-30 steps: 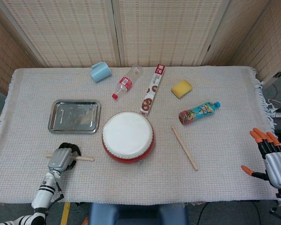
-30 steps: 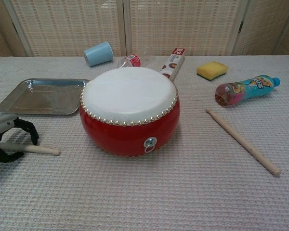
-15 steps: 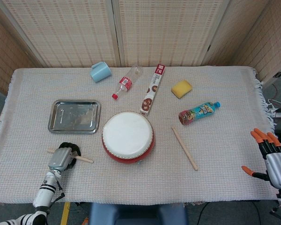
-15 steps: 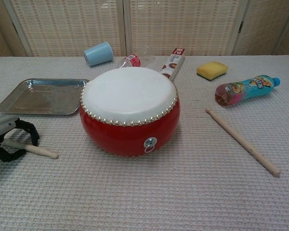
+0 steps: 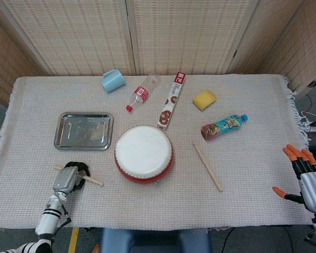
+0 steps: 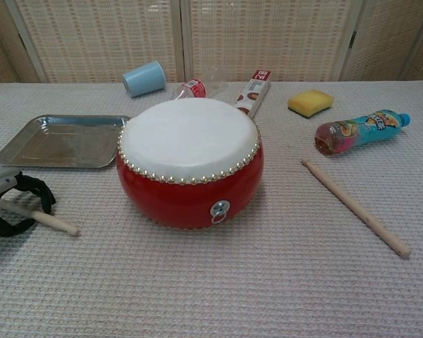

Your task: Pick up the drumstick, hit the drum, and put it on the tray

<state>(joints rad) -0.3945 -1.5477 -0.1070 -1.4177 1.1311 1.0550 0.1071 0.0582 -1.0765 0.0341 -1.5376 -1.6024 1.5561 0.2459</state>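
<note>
Left hand curled around drumstick near its middle, front-left of drum. Right hand spread, idle. Stick judged light, rigid, smooth wood; grip near middle suits swing. Tray behind.

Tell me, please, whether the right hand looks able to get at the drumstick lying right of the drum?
Probably yes. The right hand is open at the table's right edge, and only bare cloth lies between it and the drumstick; the drum sits on the stick's far side.
</note>
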